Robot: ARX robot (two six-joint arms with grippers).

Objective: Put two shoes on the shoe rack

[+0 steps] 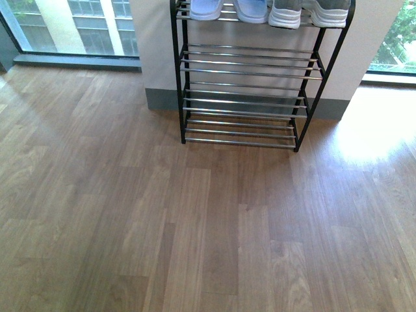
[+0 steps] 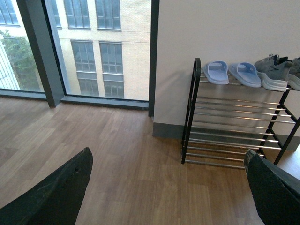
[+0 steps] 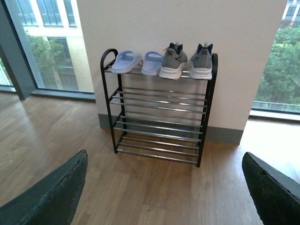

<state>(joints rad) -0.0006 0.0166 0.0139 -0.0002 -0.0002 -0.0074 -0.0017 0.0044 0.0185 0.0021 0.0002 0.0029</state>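
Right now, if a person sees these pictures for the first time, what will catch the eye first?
The shoe rack against the white wall draws the eye: black side frames, chrome bars, and only its top tier is filled. There, two grey sneakers sit side by side, next to a pair of pale blue slippers. The wooden floor in front is bare, and both grippers' dark fingers stand wide apart, holding nothing.

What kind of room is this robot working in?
Probably an entryway or hall in an upper-floor flat or office: a shoe rack holding sneakers and slippers, a wood-look floor, and tall windows facing other buildings.
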